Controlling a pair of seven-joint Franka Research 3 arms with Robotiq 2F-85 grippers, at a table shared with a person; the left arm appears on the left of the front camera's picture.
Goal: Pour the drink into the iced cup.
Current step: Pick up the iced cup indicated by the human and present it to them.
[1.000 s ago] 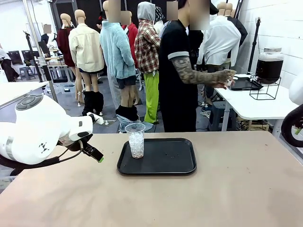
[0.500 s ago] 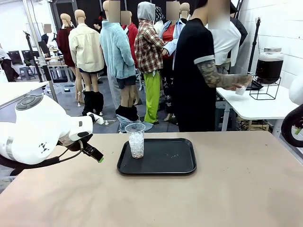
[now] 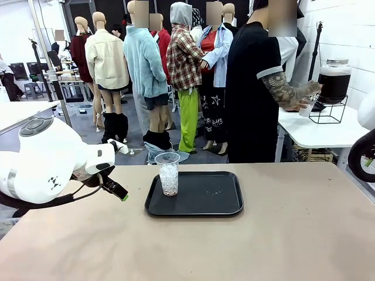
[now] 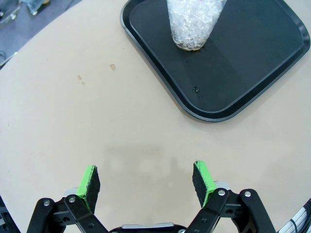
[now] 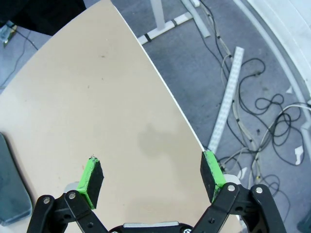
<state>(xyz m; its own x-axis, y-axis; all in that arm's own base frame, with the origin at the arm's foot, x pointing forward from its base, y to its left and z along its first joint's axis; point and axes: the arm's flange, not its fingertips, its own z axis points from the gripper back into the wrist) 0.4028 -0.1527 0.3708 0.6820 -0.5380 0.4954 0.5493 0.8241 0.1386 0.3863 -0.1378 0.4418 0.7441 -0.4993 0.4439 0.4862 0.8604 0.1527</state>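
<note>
The drink (image 3: 333, 85) sits dark in the dispenser jar (image 3: 335, 65) on the white side table (image 3: 319, 133), off beyond the far right corner of my table (image 3: 281, 246); a person's hand (image 3: 309, 92) is at its spigot with a small clear cup (image 3: 305, 108), and I can't tell whether anything is flowing. The iced cup (image 3: 169, 174) stands upright, long axis vertical, on the left part of the black tray (image 3: 217, 202). My left gripper (image 4: 148, 177) has its fingers wide apart, holding nothing; the iced cup lies ahead of it and a little to one side, near but apart. My right gripper (image 5: 151, 177) is likewise spread and empty, over the table's bare right edge. The drink is well apart from both, on the right arm's side; I judge it beyond my reach, so it must be brought over before any pour.
</note>
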